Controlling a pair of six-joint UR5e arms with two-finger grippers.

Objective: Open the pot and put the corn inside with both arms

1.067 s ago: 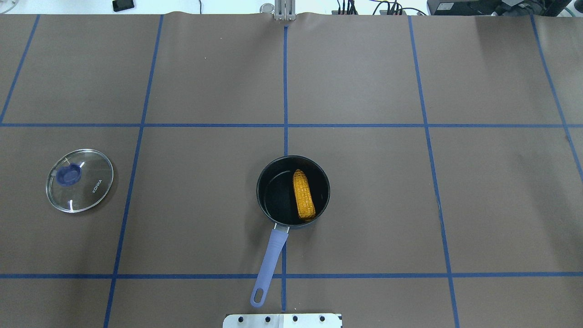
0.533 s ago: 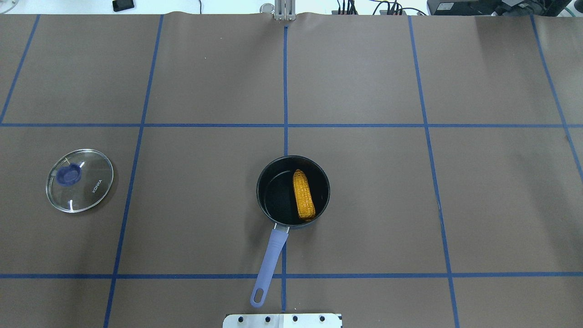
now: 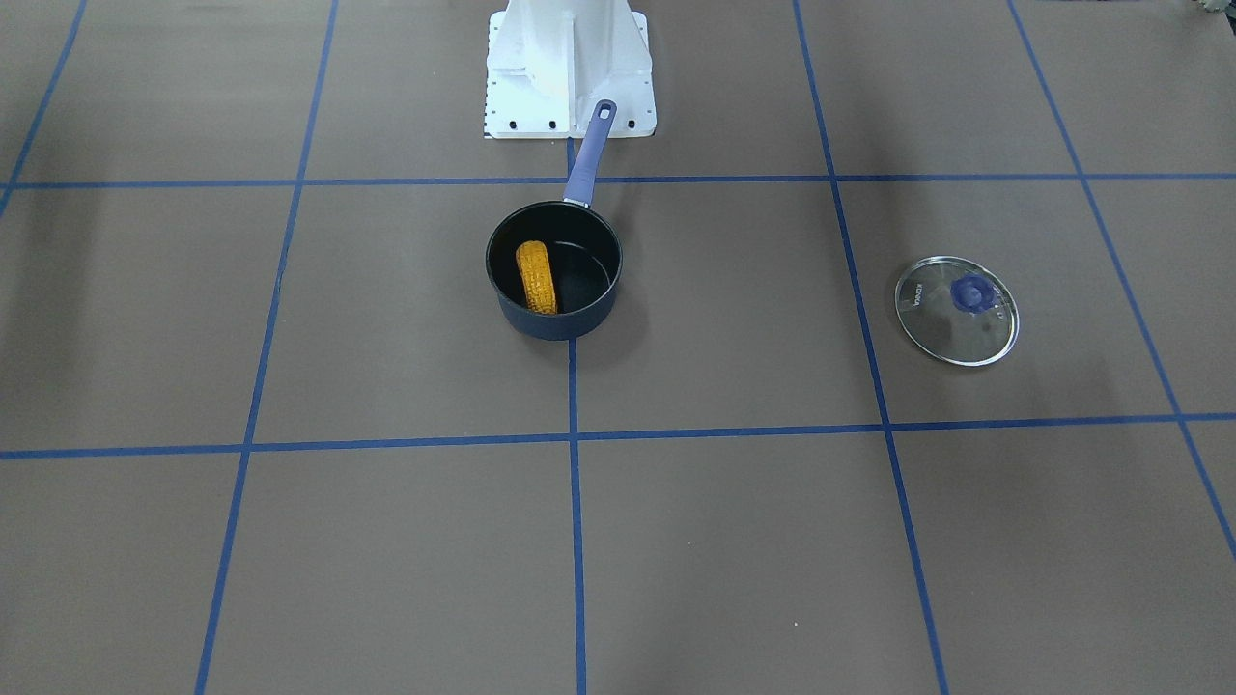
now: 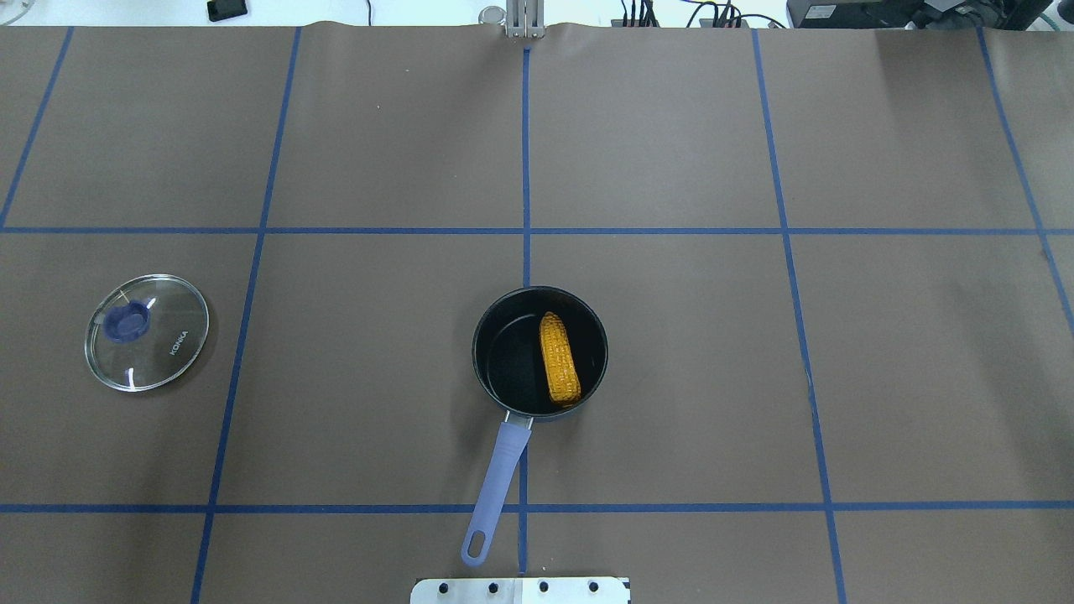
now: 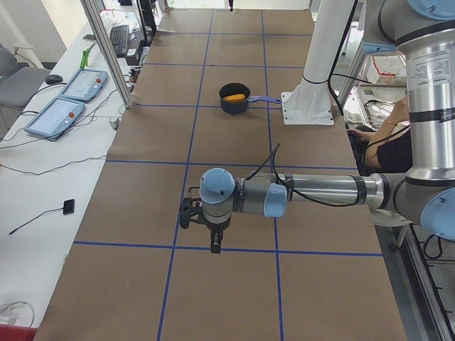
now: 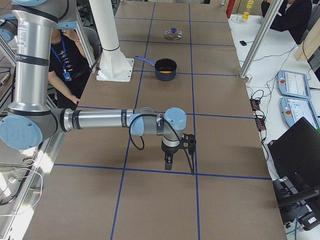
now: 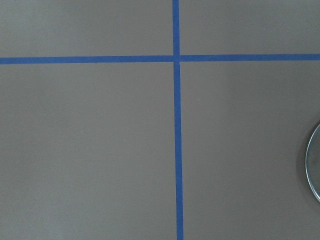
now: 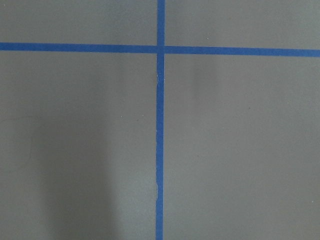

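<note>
Jaws: left gripper, right gripper seen side-on only, spread or pressed, cannot tell | lid flat toward left end | pot open, mid-table by robot-side edge | corn inside, long axis near-to-far edge | grippers well apart from pot, neither nearer; task looks done

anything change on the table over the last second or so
Nothing visibly changed in the overhead view. The orange-yellow toy corn cob lies in the same spot inside the small dark navy saucepan, whose purple-blue handle points the same way. The round glass lid with its purple knob sits in the same place on the brown table, apart from the saucepan.
</note>
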